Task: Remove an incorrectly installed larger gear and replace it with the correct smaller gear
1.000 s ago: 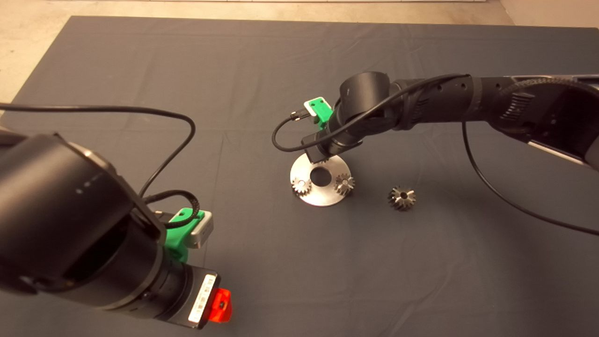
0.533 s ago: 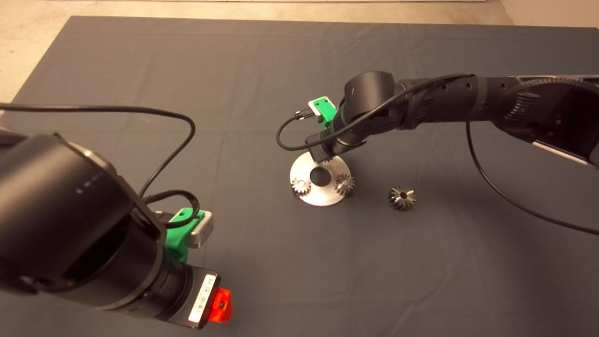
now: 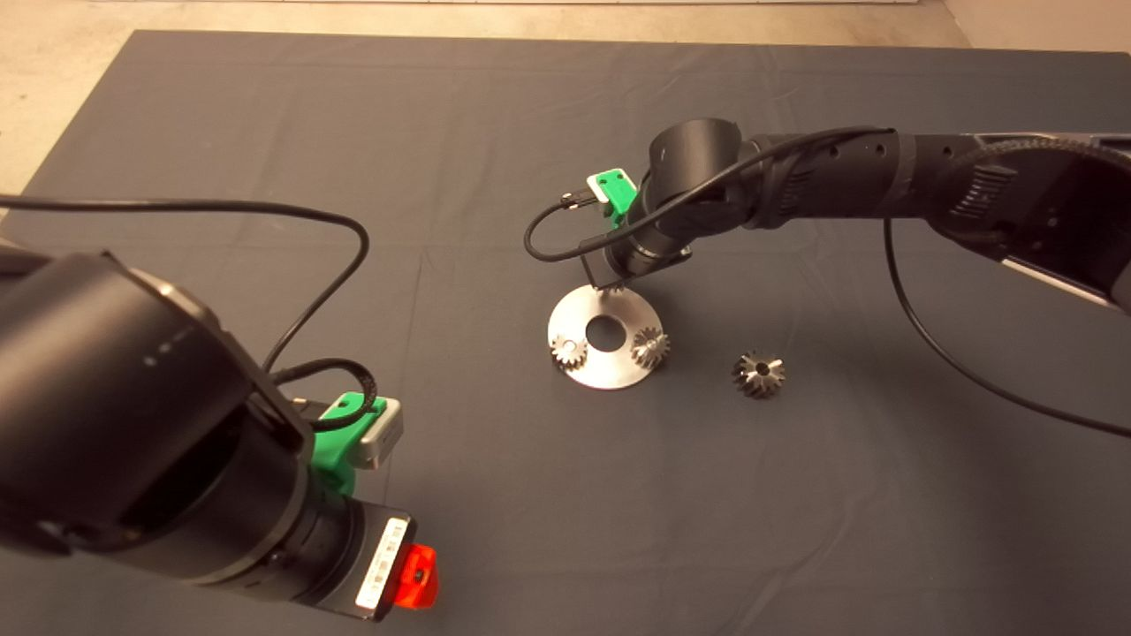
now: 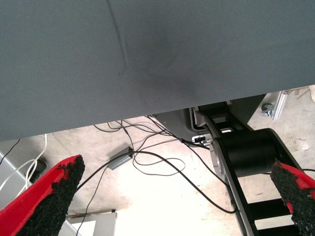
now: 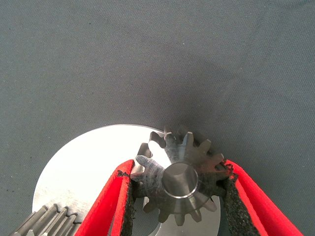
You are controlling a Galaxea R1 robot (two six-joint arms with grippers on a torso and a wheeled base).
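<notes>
at mat centre sits a flat round steel plate, polished, with a round hole in the middle. two small steel gears stand on it: one at the plate's 8 o'clock, one at its 4 o'clock. both are short and fine-toothed.

the right gripper is at the plate's 12 o'clock edge, clamped on the smaller gear. the pads are rough black grit on red fingers, and they press the gear's teeth from both sides. the gear is steel, with blunt squared teeth and a smooth round face at its centre. it's at the plate's rim; can't tell if it's seated or just above. in the head view only a sliver of its teeth shows under the wrist.

the larger gear lies on the mat off the plate at its 3 o'clock, well apart, cone-shaped with long flared teeth and a dark centre hole facing up.

the right arm comes in from the right edge, forearm roughly level, wrist bent down steeply over the plate, cable looping off the green camera mount.

the left gripper is parked at lower left over the mat's edge, fingers wide apart and holding nothing; its view shows wrinkled grey mat cloth, floor cables and a black robot base.
</notes>
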